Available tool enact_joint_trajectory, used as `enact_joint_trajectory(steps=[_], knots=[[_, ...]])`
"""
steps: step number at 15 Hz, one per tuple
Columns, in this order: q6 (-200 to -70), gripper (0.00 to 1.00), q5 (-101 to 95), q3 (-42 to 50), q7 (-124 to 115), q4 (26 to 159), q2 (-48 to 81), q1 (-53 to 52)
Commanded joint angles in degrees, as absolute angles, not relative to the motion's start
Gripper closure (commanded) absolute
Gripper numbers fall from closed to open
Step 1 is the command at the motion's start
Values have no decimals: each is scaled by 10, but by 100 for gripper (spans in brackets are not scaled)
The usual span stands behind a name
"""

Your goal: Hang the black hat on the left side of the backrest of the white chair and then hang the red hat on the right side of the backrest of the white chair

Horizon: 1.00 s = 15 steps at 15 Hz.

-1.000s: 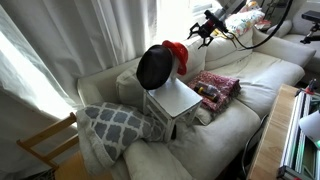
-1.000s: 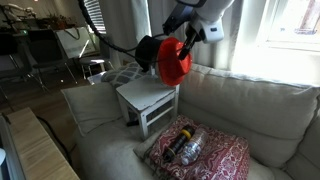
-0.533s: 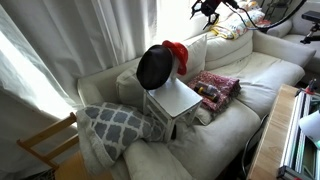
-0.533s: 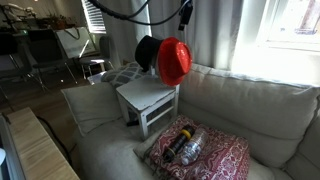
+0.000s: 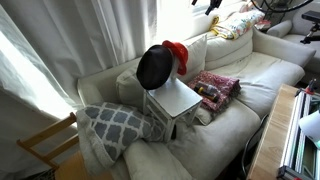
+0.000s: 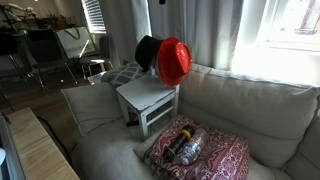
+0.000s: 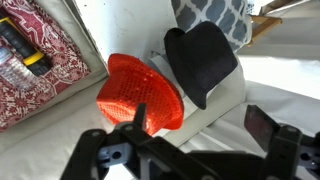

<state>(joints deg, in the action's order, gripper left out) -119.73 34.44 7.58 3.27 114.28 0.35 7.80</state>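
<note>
Wood showed farthest left in an exterior view: one tan chair (image 5: 45,145), slatted. Next lay one soft pillow (image 5: 120,125), grey with a white lattice print. Then came one white chair (image 5: 176,98) with a flat, square seat, standing on the pale cushioned sofa (image 5: 250,75). Two hats hung side by side on its backrest. The black hat (image 5: 154,67) was round, matte and felt-like. To its right was the smaller red hat (image 5: 178,53), bright, with a domed crown. Right of the chair lay one red patterned cloth (image 5: 216,86), rumpled. In the wrist view the gripper (image 7: 200,125) stood well clear of both hats, its two dark fingers (image 7: 140,118) spread wide with nothing between them.
</note>
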Motion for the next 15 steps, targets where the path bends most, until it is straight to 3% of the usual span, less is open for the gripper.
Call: enact_joint_trajectory(steps=[1, 15], knots=[[-1212, 0, 324, 66, 107, 1200, -71, 67], [-1213, 0, 334, 70, 128, 1184, -78, 55]])
